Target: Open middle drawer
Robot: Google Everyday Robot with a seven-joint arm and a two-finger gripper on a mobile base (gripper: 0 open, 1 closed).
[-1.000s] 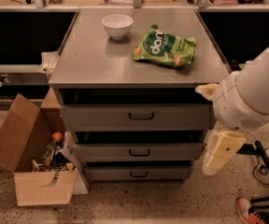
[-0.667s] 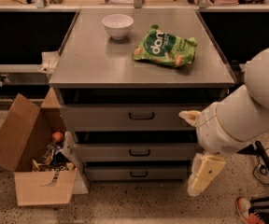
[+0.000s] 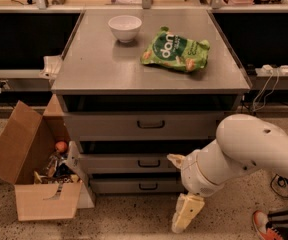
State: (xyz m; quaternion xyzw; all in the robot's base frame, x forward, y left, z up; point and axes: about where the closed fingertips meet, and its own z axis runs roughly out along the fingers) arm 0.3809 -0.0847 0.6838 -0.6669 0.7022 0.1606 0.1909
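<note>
Three grey drawers stack under the steel cabinet top [image 3: 109,69], and the middle drawer [image 3: 129,163] is the second of them, with its small black bar handle [image 3: 146,162] at centre. It sits between the top drawer [image 3: 144,125] and the lowest drawer [image 3: 134,186].

The gripper [image 3: 174,194] hangs low at the cabinet's right front, at the end of the white arm [image 3: 249,149] that enters from about 3 o'clock. From the gripper, the drawer's handle lies at about 10 o'clock, near but apart. Its two cream fingers are spread wide and hold nothing. The upper finger [image 3: 177,159] overlaps the right end of the middle drawer's front, though whether it touches the panel cannot be told. The lower finger [image 3: 186,213] points down at about 6 o'clock, over the speckled floor just in front of the lowest drawer.

On the cabinet top stand a white bowl [image 3: 124,27] and, at its 4 o'clock, a green snack bag [image 3: 175,50]. An open cardboard box [image 3: 31,184] of odds and ends sits on the floor at the cabinet's left.
</note>
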